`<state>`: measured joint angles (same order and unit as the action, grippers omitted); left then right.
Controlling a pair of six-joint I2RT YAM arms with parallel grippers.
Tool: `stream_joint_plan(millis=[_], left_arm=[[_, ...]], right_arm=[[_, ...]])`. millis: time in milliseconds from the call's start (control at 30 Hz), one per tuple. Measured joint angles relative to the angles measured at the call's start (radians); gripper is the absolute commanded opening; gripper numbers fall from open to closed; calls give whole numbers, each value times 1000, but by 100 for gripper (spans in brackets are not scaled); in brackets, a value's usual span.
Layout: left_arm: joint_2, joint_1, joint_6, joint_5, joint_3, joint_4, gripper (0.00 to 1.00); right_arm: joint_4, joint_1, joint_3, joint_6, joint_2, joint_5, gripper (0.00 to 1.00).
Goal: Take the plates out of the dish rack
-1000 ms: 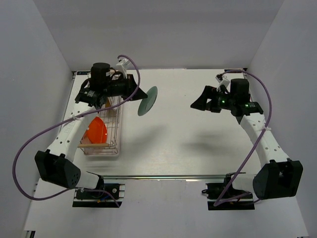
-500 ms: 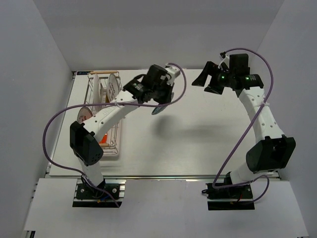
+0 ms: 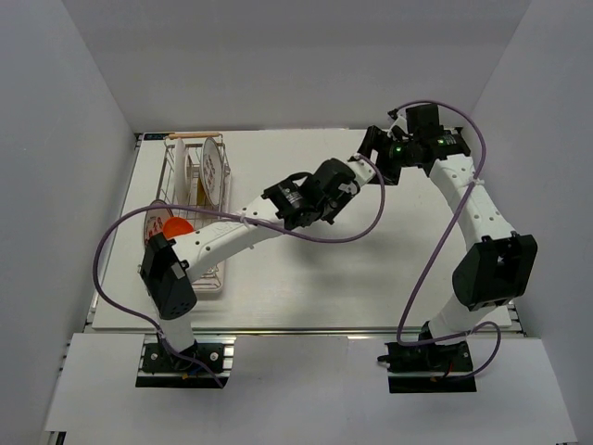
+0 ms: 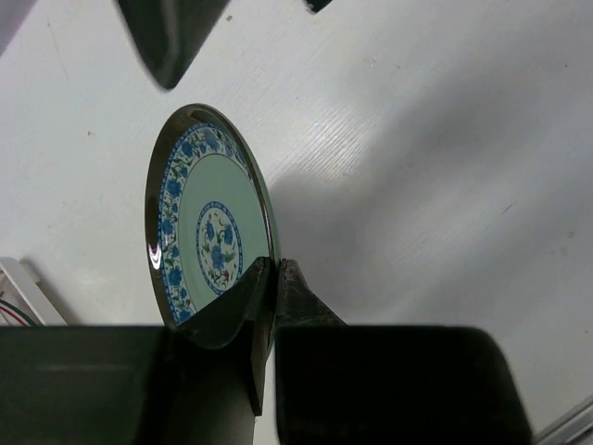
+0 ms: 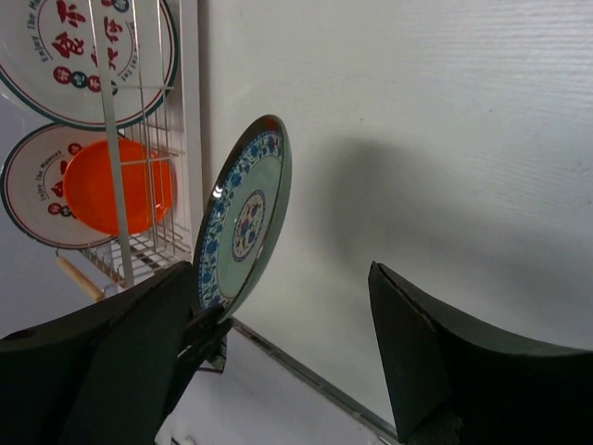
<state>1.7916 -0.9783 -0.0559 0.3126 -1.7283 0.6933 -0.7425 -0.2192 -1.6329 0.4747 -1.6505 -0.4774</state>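
From above you cannot see the blue plate (image 4: 208,227), right of the dish rack (image 3: 176,176): the left arm (image 3: 232,227) covers it and the rack's near end. At the wrist, the left tool (image 4: 271,269) hides its lower rim. The frame's upper edge crops the rack's white plate (image 5: 56,56).

Robotics lab test cell: flat white bench (image 3: 371,278) boxed by plain white panel walls (image 3: 306,65); white-and-black left arm (image 3: 222,234), right arm (image 3: 477,209) bolted at near edge; purple cables (image 3: 436,255).

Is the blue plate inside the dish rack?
Out. The left gripper holds the blue plate over the table, away from the dish rack.
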Motion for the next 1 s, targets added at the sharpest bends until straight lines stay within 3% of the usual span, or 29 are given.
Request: stream_joint_plan(millis=[167, 300, 533, 667, 767, 900, 967, 1000], left_arm=[[-6, -42, -73, 42, 71, -77, 0], [-6, -69, -123, 79, 111, -108, 0], [-6, -97, -175, 150, 121, -166, 0], [-10, -111, -188, 162, 143, -198, 0], [-10, -121, -195, 163, 151, -206, 0], [-10, -129, -200, 183, 161, -226, 0], [-10, -134, -197, 194, 166, -231, 0], [-10, -137, -193, 195, 167, -230, 9]], right_arm=[[-14, -24, 11, -5, -23, -37, 72], [-18, -41, 37, -7, -29, -69, 58], [-29, -58, 79, -13, -72, -87, 57], [-41, -67, 99, -15, -85, -94, 38], [-38, -73, 106, -12, -88, -109, 34], [-31, -77, 109, -7, -89, -128, 22], [-20, -77, 109, 6, -89, -137, 9], [-15, -77, 109, 22, -89, -148, 0]])
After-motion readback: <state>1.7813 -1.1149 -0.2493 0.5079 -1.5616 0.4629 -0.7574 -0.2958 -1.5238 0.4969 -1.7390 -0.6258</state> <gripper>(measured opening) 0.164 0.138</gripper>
